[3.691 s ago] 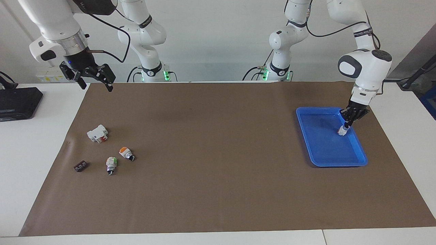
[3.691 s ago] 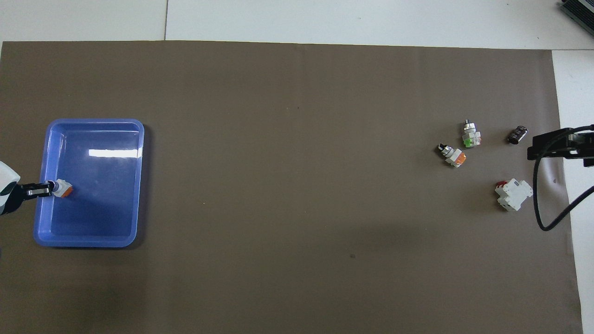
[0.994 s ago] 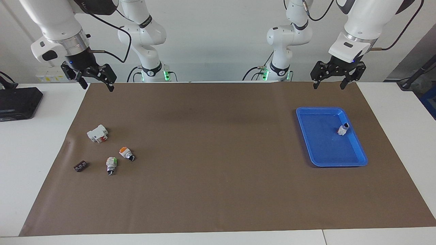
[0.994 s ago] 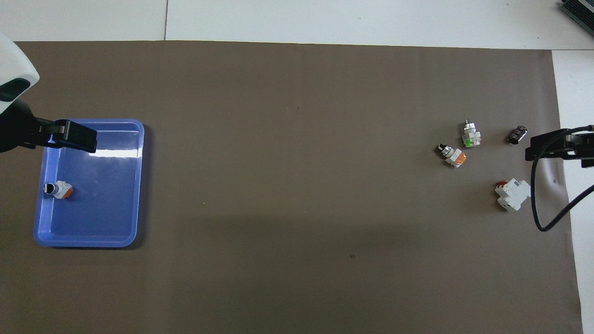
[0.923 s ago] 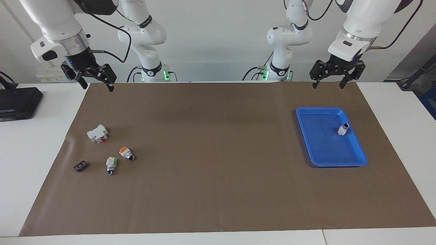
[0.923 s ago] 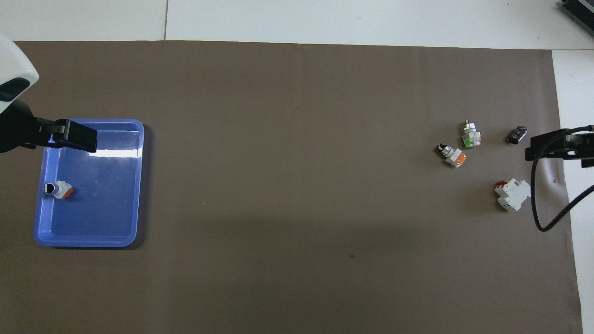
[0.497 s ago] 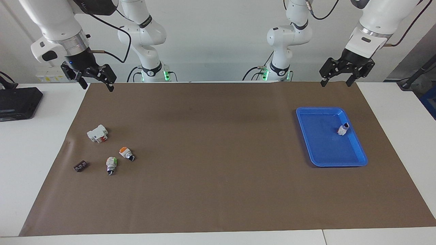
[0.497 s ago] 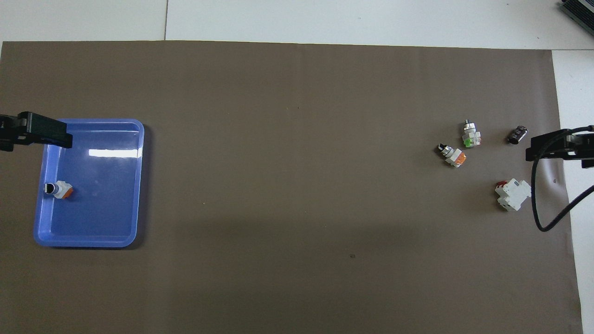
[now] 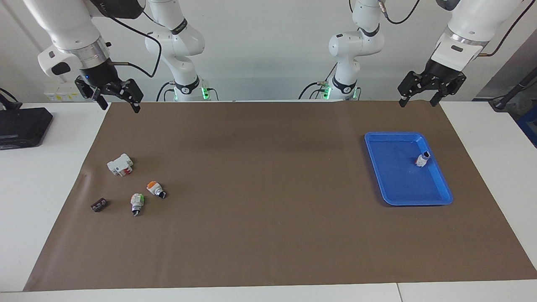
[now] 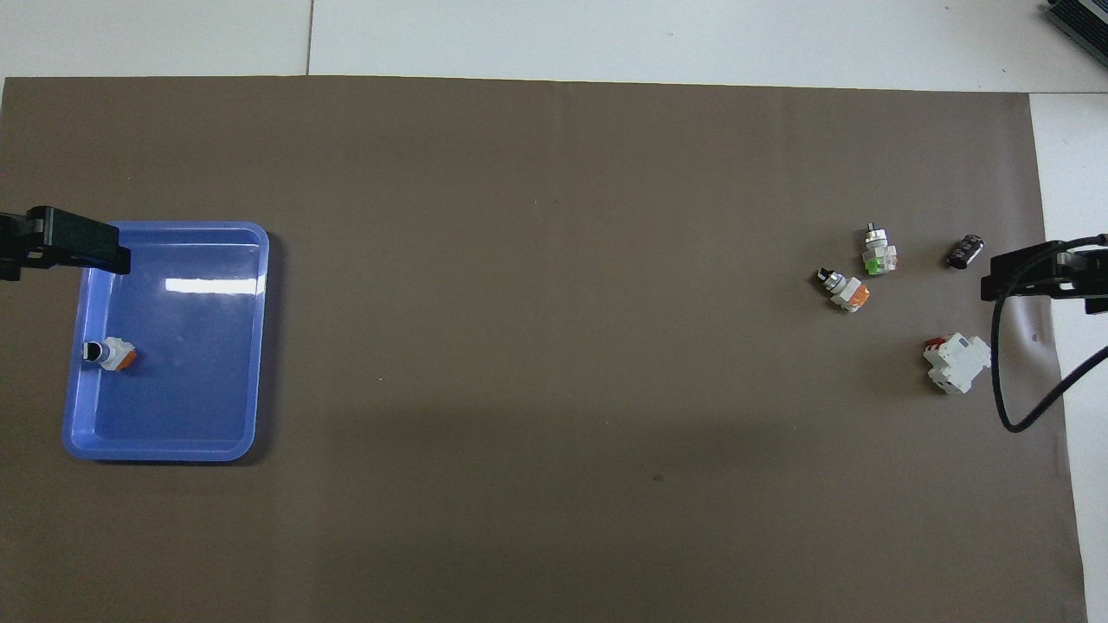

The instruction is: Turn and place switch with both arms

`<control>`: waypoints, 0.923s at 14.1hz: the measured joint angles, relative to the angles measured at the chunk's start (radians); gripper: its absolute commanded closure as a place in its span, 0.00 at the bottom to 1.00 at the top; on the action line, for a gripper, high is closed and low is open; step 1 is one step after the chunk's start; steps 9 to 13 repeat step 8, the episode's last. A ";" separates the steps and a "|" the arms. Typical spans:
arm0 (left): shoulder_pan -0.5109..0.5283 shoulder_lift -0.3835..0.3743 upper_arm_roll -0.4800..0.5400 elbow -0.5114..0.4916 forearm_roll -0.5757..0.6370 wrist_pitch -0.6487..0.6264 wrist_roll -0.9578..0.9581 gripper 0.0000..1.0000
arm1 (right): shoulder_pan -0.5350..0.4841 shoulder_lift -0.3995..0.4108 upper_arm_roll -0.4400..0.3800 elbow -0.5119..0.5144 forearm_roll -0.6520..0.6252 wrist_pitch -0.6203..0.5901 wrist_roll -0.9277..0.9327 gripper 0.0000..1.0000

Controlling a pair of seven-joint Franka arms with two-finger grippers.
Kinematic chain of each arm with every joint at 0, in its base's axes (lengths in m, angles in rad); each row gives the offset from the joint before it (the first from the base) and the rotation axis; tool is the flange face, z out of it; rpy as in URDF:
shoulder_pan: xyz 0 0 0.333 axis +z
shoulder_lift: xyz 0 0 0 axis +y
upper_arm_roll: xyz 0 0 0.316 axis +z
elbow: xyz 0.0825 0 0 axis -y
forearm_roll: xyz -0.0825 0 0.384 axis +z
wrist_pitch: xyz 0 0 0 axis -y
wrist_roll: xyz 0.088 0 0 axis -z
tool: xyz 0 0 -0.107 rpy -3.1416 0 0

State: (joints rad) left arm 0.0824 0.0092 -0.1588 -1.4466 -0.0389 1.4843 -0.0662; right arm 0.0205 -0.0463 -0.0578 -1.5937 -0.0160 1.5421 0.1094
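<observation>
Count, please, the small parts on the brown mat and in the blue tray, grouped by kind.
Orange-capped selector switch: 2, one in the blue tray, one on the brown mat
Green-capped selector switch: 1
White block with red part: 1
Small dark part: 1
Total: 5

Two white arms (image 9: 180,42) with dark grey joint caps are trailing black cables (image 9: 153,54), showing green base lights and black fingers (image 9: 135,105).
</observation>
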 measured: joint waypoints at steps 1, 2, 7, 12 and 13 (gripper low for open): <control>0.000 0.000 0.001 0.000 0.001 0.000 0.000 0.00 | 0.000 0.000 0.000 0.000 0.000 0.000 0.000 0.00; 0.001 0.000 0.002 0.000 0.010 0.002 0.000 0.00 | 0.000 0.000 0.000 0.000 0.000 0.000 0.000 0.00; 0.001 0.000 0.001 0.000 0.042 0.013 0.000 0.00 | 0.000 0.000 0.000 -0.001 0.000 0.000 0.000 0.00; 0.001 0.000 0.001 0.000 0.043 0.013 0.000 0.00 | 0.000 0.000 0.000 -0.001 0.000 0.000 0.000 0.00; 0.001 0.000 0.001 0.000 0.043 0.013 0.000 0.00 | 0.000 0.000 0.000 -0.001 0.000 0.000 0.000 0.00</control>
